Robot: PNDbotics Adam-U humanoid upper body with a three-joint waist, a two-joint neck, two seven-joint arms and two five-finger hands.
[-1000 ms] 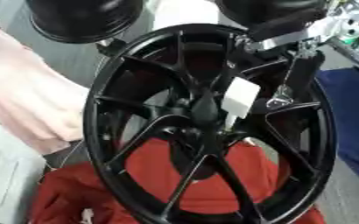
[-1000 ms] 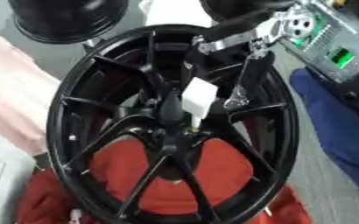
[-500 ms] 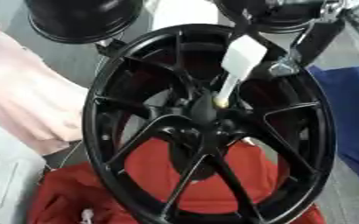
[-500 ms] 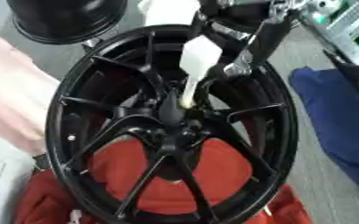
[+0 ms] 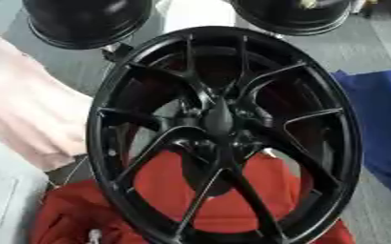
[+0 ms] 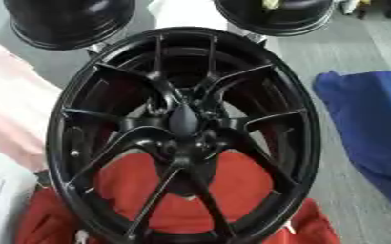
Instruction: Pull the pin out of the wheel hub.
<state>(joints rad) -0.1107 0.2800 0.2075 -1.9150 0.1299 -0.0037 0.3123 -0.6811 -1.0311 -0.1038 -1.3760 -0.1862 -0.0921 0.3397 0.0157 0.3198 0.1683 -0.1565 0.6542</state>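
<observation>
A pink sleeve (image 5: 28, 114) fills the left of the frame, touching the rim of the black wheel hub (image 5: 224, 138), which stands at the centre over a red cloth (image 5: 190, 200). A blue cloth (image 6: 365, 128) lies at the right edge. Two dark round objects (image 5: 86, 19) sit along the top. No robot hand shows in either view, so its state cannot be told; no pin can be made out.
</observation>
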